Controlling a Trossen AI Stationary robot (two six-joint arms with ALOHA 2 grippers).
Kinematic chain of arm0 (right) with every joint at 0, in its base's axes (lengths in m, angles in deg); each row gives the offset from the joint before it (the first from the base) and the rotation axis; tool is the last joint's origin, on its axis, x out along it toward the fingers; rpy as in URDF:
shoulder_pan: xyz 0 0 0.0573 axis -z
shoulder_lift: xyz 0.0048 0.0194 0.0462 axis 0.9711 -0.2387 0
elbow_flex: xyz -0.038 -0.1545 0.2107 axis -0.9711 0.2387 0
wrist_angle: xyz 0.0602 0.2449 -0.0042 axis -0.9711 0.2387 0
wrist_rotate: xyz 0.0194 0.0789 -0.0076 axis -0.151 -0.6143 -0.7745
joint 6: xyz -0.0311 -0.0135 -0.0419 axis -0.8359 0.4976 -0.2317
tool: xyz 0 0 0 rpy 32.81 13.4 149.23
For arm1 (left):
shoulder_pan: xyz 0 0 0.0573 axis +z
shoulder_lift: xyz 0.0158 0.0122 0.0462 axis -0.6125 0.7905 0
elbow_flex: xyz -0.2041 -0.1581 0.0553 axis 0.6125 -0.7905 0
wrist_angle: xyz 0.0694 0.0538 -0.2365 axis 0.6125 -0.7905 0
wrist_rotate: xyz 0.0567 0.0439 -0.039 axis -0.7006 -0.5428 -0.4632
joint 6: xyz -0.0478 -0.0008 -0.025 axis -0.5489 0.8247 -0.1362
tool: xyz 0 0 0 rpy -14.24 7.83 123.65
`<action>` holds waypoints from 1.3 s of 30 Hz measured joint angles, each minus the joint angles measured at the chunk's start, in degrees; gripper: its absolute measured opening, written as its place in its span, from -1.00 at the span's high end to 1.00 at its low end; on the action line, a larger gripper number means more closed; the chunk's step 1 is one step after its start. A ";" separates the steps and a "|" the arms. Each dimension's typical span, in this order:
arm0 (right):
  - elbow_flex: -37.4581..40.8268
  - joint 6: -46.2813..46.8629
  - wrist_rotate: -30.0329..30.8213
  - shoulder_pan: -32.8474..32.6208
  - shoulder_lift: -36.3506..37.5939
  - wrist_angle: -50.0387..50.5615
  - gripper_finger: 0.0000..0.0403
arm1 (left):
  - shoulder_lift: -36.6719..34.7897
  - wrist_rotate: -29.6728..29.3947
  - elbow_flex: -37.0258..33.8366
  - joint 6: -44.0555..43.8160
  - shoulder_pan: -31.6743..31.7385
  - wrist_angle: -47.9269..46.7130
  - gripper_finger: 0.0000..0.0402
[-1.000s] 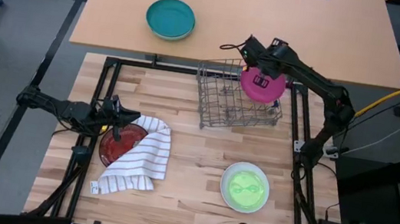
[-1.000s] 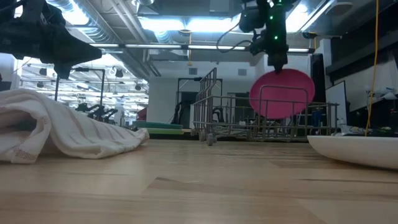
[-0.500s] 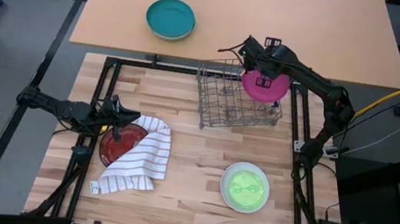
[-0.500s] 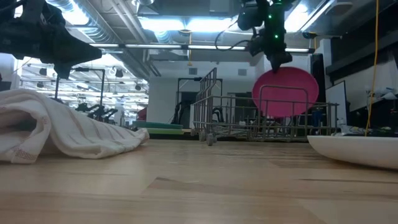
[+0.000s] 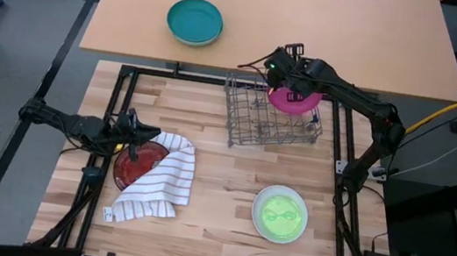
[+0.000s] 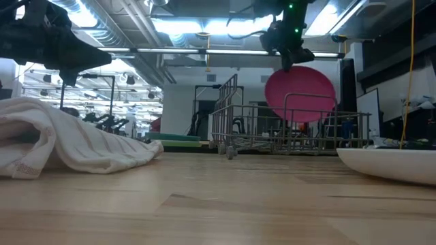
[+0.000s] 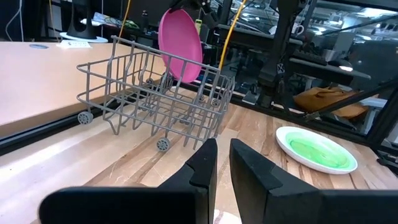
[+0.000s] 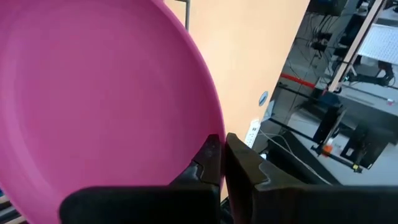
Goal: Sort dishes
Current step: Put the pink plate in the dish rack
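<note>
Right claw pinches magenta-pink plate rim, upright over rack.

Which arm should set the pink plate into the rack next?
The right. Its gripper is shut on the pink plate by the rim, holding it on edge above the wire rack. The left gripper sits far off, over the dark red plate by the striped cloth.
</note>
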 joint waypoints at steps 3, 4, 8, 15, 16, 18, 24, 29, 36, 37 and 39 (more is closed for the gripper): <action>0.00 -1.14 -0.92 -0.02 0.00 0.00 0.97 | 0.01 0.00 -0.26 -2.50 -0.01 2.09 0.83; 0.00 -1.35 -1.47 -0.01 0.00 -0.05 0.97 | 0.19 0.01 -0.28 -2.32 0.01 3.69 0.83; 0.00 -4.94 -2.82 -0.24 0.00 -0.06 0.97 | 1.54 0.05 -0.22 0.45 0.00 12.80 0.83; 0.00 -11.27 -3.94 -2.47 0.00 -2.19 0.97 | 12.76 1.89 -0.17 7.25 -0.01 33.78 0.83; 0.00 -12.06 -4.24 -2.97 0.00 -2.85 0.97 | 15.39 2.09 -0.17 8.38 0.00 37.35 0.83; 0.00 -14.01 -4.84 -4.07 0.00 -4.40 0.97 | 21.24 2.16 -0.12 10.21 0.03 45.26 0.83; 0.00 -20.05 -5.05 -7.57 0.00 -10.09 0.97 | 41.12 5.26 7.30 16.54 2.96 58.36 0.83; -0.64 -22.16 -5.01 -9.91 0.00 -11.55 0.97 | 56.76 7.64 21.18 26.15 7.22 58.24 0.72; -6.55 -22.19 -4.82 -12.89 0.00 -9.46 0.97 | 71.03 6.64 36.98 31.23 14.47 55.96 0.31; -7.65 -22.21 -4.79 -13.29 0.04 -9.46 0.97 | 72.53 6.63 38.58 30.69 15.38 55.90 0.24; -10.03 -22.71 -4.79 -14.01 0.09 -9.25 0.97 | 75.22 6.62 41.14 29.49 16.97 55.54 0.14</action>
